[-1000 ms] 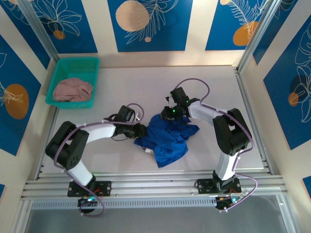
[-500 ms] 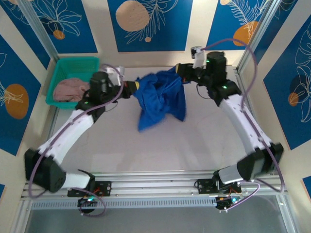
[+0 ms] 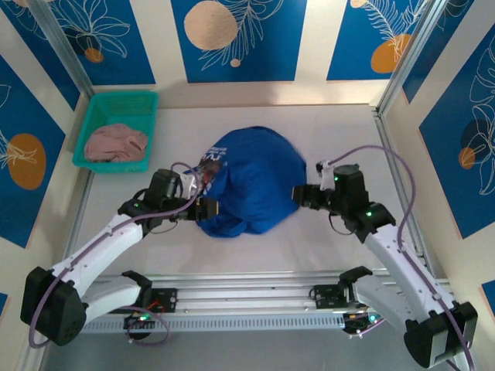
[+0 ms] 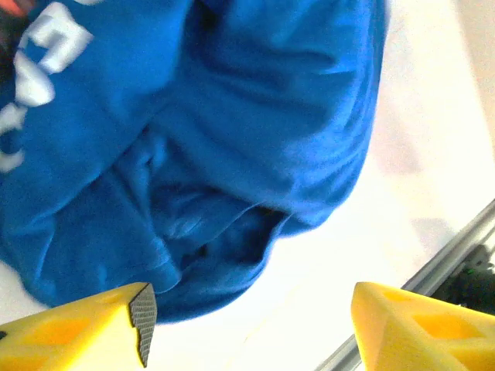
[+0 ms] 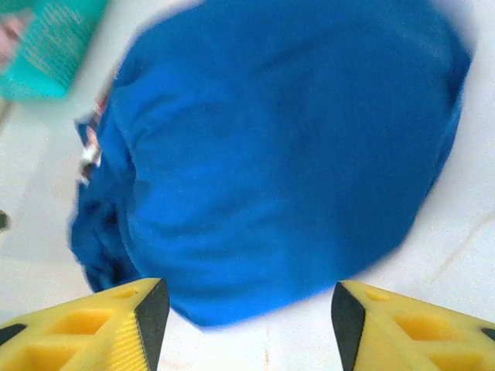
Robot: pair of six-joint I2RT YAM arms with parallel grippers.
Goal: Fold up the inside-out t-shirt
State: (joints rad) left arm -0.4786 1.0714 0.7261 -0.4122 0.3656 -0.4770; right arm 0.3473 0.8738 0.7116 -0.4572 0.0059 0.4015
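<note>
T-shirt: inside-out t-shirt (image 3: 251,182) lies bunched mid-tabletop (image 3: 332,131).
Left hand (image 3: 207,209): spread, empty, at its 8 o'clock.
Right hand (image 3: 298,195): spread, empty, at 3 o'clock.

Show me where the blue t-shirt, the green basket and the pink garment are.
blue t-shirt (image 3: 255,182), top view, middle of the cloth.
green basket (image 3: 124,99), top view, far rim.
pink garment (image 3: 114,143), top view, its middle.

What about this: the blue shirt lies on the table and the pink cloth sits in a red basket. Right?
No: the basket is green, not red, as the top view shows. The blue shirt and pink cloth are as you said.
</note>
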